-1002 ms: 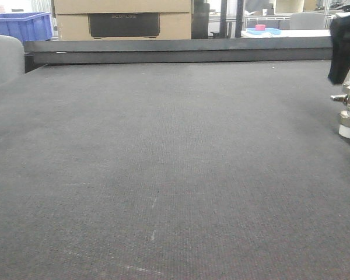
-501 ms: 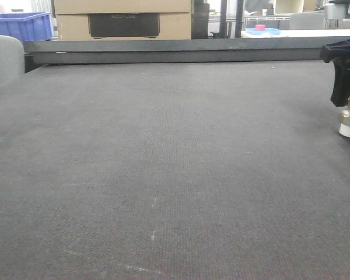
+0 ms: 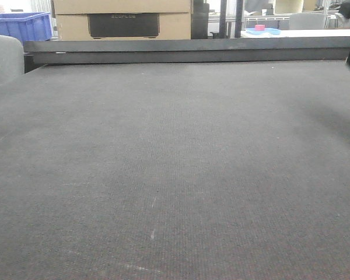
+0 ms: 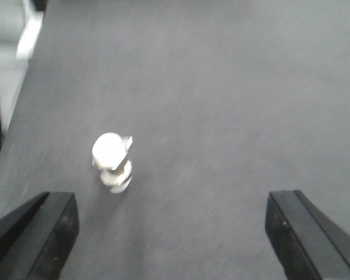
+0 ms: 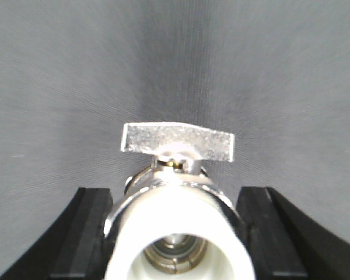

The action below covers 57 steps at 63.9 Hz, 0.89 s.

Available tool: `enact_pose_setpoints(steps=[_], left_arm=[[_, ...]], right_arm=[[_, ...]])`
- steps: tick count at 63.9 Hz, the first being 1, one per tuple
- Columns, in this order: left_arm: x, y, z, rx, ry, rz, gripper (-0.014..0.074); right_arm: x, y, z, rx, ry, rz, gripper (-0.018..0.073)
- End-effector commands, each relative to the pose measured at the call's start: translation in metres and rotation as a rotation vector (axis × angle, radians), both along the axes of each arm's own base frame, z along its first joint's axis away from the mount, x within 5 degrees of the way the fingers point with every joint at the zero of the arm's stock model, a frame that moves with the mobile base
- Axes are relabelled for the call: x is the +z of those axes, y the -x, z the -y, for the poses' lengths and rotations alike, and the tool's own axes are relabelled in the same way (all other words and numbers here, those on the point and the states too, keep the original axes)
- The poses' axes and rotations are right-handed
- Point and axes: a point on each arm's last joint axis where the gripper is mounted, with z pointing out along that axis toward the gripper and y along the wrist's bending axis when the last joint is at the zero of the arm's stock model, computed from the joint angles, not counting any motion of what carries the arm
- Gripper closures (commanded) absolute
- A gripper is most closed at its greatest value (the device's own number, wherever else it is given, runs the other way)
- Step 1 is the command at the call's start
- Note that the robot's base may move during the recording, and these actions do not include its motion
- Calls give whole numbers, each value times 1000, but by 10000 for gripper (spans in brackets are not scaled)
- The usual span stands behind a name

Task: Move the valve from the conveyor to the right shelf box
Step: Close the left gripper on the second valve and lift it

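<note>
Snugly, right jaws grip shiny, white-capped valve (image 5: 178,198).

Silver/white valve (image 5: 175,195), dk grey woven conveyor (image 3: 163,175)

Conveyor (image 3: 175,163) in front, with clutter behind its far rail (image 3: 181,51).
Behind the rail, cardboard box (image 3: 122,20) left of centre, bin (image 3: 23,26) further left; chair (image 3: 3,58) beside the conveyor's left edge. Valve (image 5: 176,143) between the fingers of the right gripper (image 5: 176,201), over the conveyor. Second valve (image 4: 112,160) upright on the conveyor ahead of the spread left gripper (image 4: 172,204), nearer the finger at the view's left.
</note>
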Motion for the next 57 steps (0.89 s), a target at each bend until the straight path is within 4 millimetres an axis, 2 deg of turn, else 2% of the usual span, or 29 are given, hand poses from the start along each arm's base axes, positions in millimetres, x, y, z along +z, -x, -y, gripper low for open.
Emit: enact_pose_setpoints(steps=[1,15,30,43,57], left_arm=[[3,-26,-11,49,2,-111,50],[-2,-93,-40,48,-58,-339,50],[-31,-158,-53,-5,-86,-476,50],[-68,-199,-60,-26,-86,-552,50],[-106,-225,-64,-28,-80,-585,50]], right_arm=[[23,23,0,-8,-27,109,713],[36,83,0,-16,-60,212,713],[41,130,1,-19,-70,291,713],[45,151,2,-15,-71,320,713],[48,156,2,-13,-72,325,713]])
